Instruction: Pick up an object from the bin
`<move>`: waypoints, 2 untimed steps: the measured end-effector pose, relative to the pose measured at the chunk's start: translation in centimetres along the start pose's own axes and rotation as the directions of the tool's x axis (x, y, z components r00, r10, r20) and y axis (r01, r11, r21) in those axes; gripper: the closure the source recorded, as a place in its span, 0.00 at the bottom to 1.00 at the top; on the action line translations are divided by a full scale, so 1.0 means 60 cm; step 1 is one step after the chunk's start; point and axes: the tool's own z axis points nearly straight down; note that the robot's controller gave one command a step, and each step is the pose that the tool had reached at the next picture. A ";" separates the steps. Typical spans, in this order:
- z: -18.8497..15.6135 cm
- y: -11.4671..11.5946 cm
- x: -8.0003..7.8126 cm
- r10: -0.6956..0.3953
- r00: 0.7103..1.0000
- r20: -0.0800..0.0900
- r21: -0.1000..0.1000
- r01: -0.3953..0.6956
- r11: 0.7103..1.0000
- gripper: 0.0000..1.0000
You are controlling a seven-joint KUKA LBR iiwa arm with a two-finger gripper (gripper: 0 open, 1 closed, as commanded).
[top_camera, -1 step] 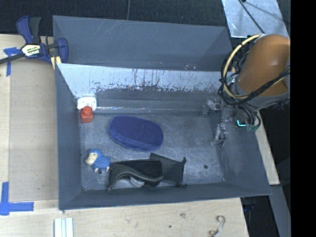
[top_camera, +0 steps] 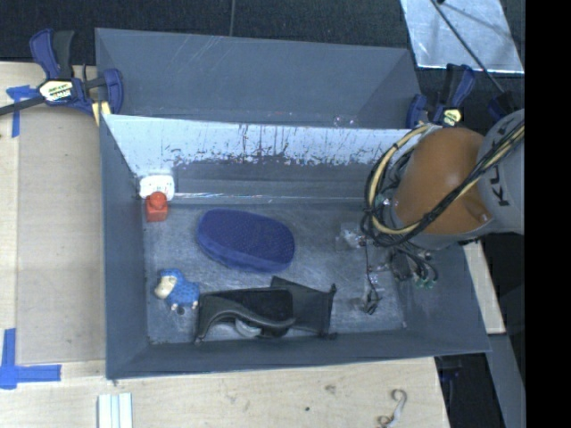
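Camera view, left to right across the grey bin (top_camera: 125, 266): small white-and-orange piece (top_camera: 156, 196) up-left of the blue oval pad (top_camera: 246, 239); blue-and-cream toy (top_camera: 177, 291) down-left of that pad; black shoe-like thing (top_camera: 263, 313) just below the pad; hand (top_camera: 368, 291) right of the pad, low over bare floor, near the black thing's right end; how far open, or holding anything, impossible to tell.

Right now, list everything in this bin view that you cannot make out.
All in the camera view:
1. The right rear corner of the bin is hidden by the arm's orange cover.
2. The floor under the hand is screened by it.
3. The blue-and-cream thing, front left, is too small to name.
4. The orange-and-white thing, rear left, is too small to name.
5. The grey part is mostly covered by the black object.
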 end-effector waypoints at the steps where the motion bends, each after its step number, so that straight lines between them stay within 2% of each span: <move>1: 0.018 0.110 0.035 -0.175 0.985 0.006 0.002 0.175 0.985 0.00; 2: 0.018 0.106 0.034 -0.174 0.985 0.007 0.004 0.174 0.985 1.00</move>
